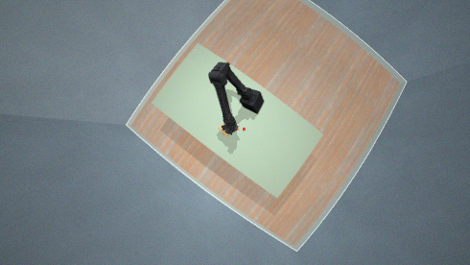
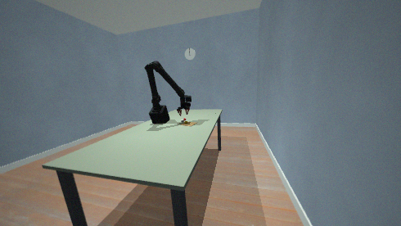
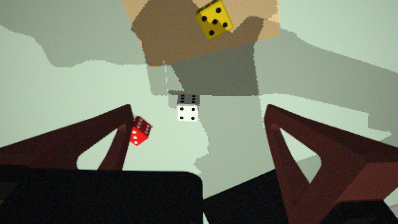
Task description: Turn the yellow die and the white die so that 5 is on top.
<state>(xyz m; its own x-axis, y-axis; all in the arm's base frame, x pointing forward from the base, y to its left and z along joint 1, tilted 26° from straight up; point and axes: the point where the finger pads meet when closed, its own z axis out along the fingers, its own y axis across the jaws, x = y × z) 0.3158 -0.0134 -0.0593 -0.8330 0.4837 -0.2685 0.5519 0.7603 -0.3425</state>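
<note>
White die (image 2: 182,121) (image 3: 188,113) lies off the mat, below the claw (image 1: 232,129) (image 2: 183,114) (image 3: 198,111), between the fingertips in wrist view; four appears uppermost. Probably light, stiff, somewhat slippery; best pinched squarely across opposite sides, then rolled to five and set on the mat. Red die (image 1: 244,129) (image 2: 184,119) (image 3: 139,131) lies close beside it, near one fingertip in that view; a careless descent could tip it. Yellow die (image 2: 186,122) (image 3: 215,22) sits beyond the fingertips on the mat (image 1: 223,132) (image 2: 192,124) (image 3: 165,42), five apparently up. Claw: fully open, raised above the table, holding nothing, no contact seen.
</note>
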